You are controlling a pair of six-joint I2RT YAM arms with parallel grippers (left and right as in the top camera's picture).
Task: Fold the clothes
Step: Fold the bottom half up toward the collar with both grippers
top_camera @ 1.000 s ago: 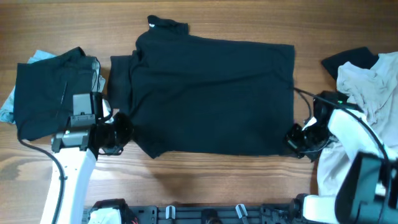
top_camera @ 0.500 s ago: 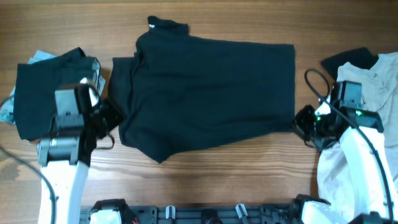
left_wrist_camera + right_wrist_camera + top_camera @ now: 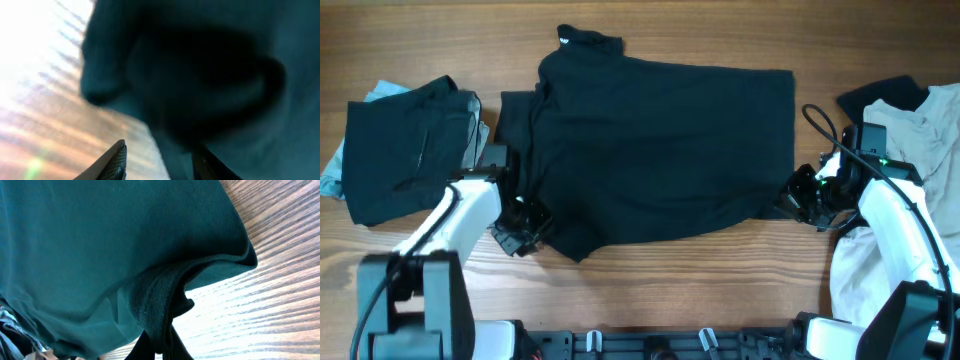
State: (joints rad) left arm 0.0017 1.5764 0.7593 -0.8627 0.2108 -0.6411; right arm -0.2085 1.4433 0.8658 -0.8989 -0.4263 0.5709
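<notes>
The dark shirt [image 3: 660,150] lay flat mid-table, one near corner bunched because the right claw [image 3: 798,197] pinched it, likely to fold it over; the left claw [image 3: 523,222] was too blurry to tell.

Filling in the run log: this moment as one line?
black shirt: spread, unfolded | left gripper: at lower-left hem, grip unclear | right gripper: pinching lower-right hem

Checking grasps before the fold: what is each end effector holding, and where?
The right end effector pinches the dark shirt at its bunched hem corner. The left end effector is at the shirt's lower-left edge; a hold cannot be told.
</notes>
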